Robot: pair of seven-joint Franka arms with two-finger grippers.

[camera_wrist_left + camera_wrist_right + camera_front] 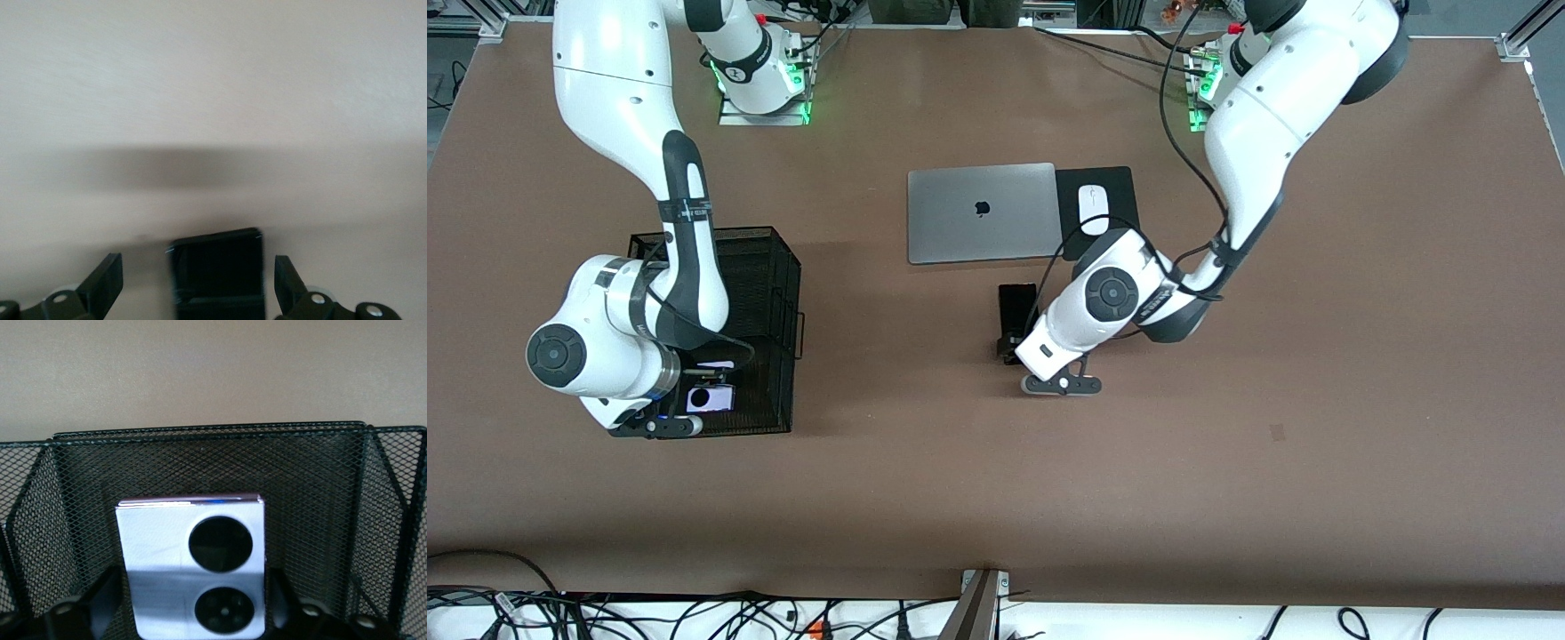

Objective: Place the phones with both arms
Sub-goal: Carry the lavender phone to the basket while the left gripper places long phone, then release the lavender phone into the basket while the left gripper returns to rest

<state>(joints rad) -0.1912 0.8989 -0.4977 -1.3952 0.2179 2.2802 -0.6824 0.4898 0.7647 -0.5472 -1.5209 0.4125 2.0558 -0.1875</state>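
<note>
Phones are lying released: the lilac phone (193, 567) in the mesh basket (769, 267) under the open right gripper (193, 613), the black phone (217, 273) on the table (1227, 462) between the open left gripper's (198, 297) fingers; probably nearly finished.

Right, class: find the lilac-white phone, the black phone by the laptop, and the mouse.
lilac-white phone (193, 563), right wrist view: on its pale back, beside the two black circles.
black phone (1017, 307), front view: on its uncovered end nearest the laptop.
mouse (1093, 209), front view: middle of its white shell.
</note>
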